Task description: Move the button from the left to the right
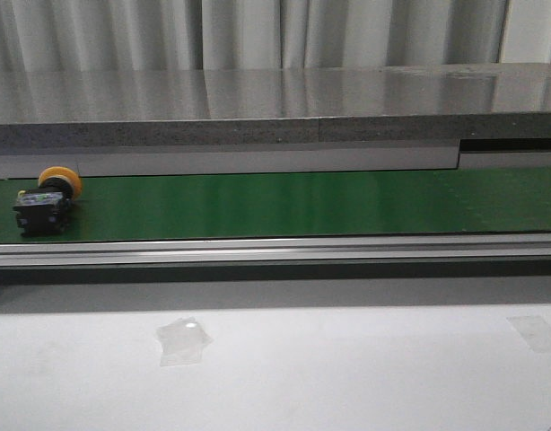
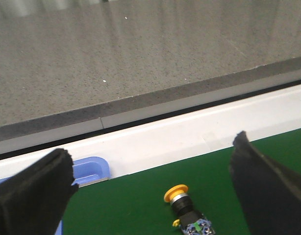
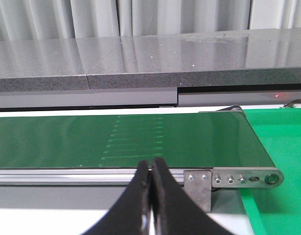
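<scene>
The button (image 1: 48, 199) lies on its side at the far left of the green belt (image 1: 284, 205), orange-yellow cap toward the back, black body toward the front. In the left wrist view the button (image 2: 186, 210) rests on the belt between and below my left gripper's (image 2: 153, 161) wide-open black fingers (image 2: 33, 188), with nothing held. My right gripper (image 3: 151, 166) is shut and empty, hovering in front of the belt's (image 3: 140, 139) near rail close to its right end. Neither gripper shows in the front view.
A grey stone ledge (image 1: 275, 112) runs behind the belt. An aluminium rail (image 1: 275, 250) edges its front, with white tabletop (image 1: 347, 368) nearer me. A blue tray corner (image 2: 89, 169) sits beyond the belt. A metal end bracket (image 3: 238, 178) and green surface (image 3: 283, 142) lie right.
</scene>
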